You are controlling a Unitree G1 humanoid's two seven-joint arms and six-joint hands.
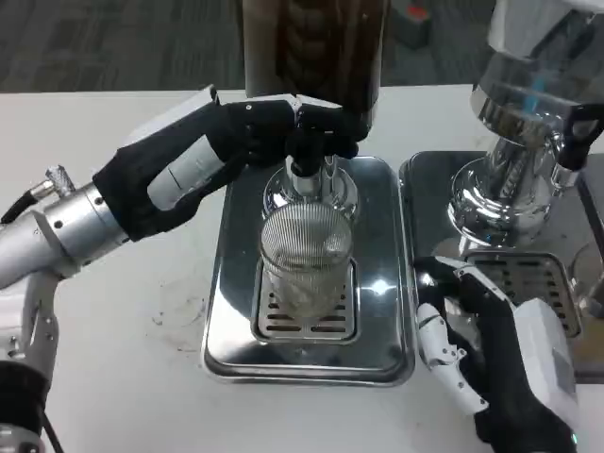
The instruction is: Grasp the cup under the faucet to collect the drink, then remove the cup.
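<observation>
A ribbed glass cup [307, 260] is seen standing upright on the slotted grate of a steel drip tray [231, 283], directly below the black faucet [307, 156] of a dark drink dispenser [316, 47] at the back of the white counter [113, 377]. The left hand [241, 142] is reached in from the left at faucet height, with its dark fingers [311, 127] mostly open at the black tap handle; it is judged to be at the faucet rather than the cup. The right hand [481, 349] is held low over the counter just beside the tray's right edge, its fingers spread and nothing held in them. The cup's long axis is vertical, and the cup lies to the left of the right hand and slightly farther from the robot, with only the tray's raised rim between them; from the left hand it lies below and nearer the robot. The right hand is therefore judged the nearer and freer one for a sideways grasp around the cup's wall, while the left is occupied at the tap. Whether drink is flowing, or how full the cup is, cannot be told through the ribbed glass. A second tray [429, 189] with a shiny steel machine [514, 160] is seen to the right, close behind the right hand.
</observation>
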